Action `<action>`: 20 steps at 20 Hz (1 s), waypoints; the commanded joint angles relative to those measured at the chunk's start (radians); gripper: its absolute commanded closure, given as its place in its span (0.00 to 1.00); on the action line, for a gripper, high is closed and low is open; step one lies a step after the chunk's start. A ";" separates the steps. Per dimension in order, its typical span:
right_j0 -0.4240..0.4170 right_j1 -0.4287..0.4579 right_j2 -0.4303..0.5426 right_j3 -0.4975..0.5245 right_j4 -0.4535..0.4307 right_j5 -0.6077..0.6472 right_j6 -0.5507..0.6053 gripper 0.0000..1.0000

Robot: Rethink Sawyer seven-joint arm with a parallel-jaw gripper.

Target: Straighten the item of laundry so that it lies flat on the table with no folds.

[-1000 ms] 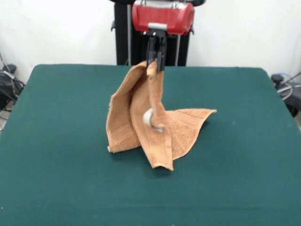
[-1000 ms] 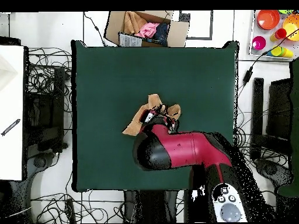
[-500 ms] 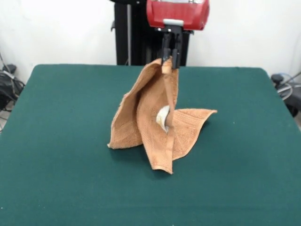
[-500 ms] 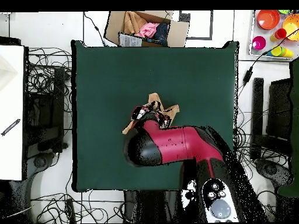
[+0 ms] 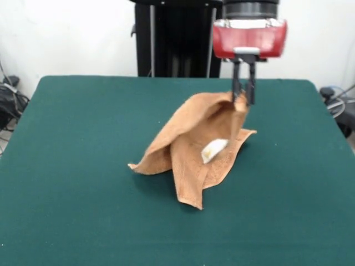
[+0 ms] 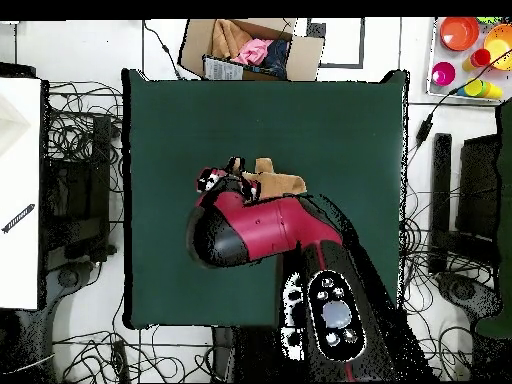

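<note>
While the gripper (image 5: 243, 95) hangs over the table (image 5: 72, 166) w/ its two thin black fingers (image 5: 236, 88) pinched together on a corner of the towel (image 5: 191, 149), the cloth is pulled up into a slanted tent shape. Jaws clamped on the fabric, no visible gap apart from the cloth between them. Red wrist housing (image 5: 249, 37) sits directly above the fingers.

Towel is orange-tan terry, roughly mid-table in the front view, a bit right of centre. One corner is lifted at the gripper; the rest drapes down to the green felt. Lower parts touch the table: one flap reaches out to picture left, one folded strip points toward the camera, one corner lies flat to picture right under the gripper. Several folds overlap, so it is not flat. A woven border band shows along the front strip.

A small white tag (image 5: 213, 148) shows on the towel's inner face near the middle; any writing on it is too small to read. No other readable brand or text on the arm or table.

Overhead view: red and black arm (image 6: 255, 225) covers most of the towel (image 6: 278, 182); only a tan patch shows past it, near table centre. Gripper (image 6: 222, 177) fingers barely visible there. Cardboard box (image 6: 250, 48) w/ pink and tan cloth sits beyond the table's far edge; no legible print on it.
</note>
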 commanded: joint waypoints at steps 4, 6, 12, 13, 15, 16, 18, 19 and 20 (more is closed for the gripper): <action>0.014 0.061 0.008 -0.050 -0.030 -0.010 0.003 0.00; 0.011 0.055 0.009 -0.050 -0.033 -0.013 0.000 0.00; -0.015 0.007 0.013 -0.020 -0.017 0.026 -0.007 0.00; -0.022 0.004 0.020 -0.017 -0.018 0.027 -0.013 0.00; -0.052 -0.006 0.050 -0.012 -0.014 0.046 -0.040 0.00; -0.063 -0.009 0.061 -0.009 -0.012 0.054 -0.050 0.00; -0.095 -0.028 0.091 0.001 -0.005 0.074 -0.076 0.00; -0.109 -0.041 0.105 0.007 0.001 0.088 -0.088 0.00; -0.116 -0.049 0.112 0.006 0.005 0.102 -0.095 0.00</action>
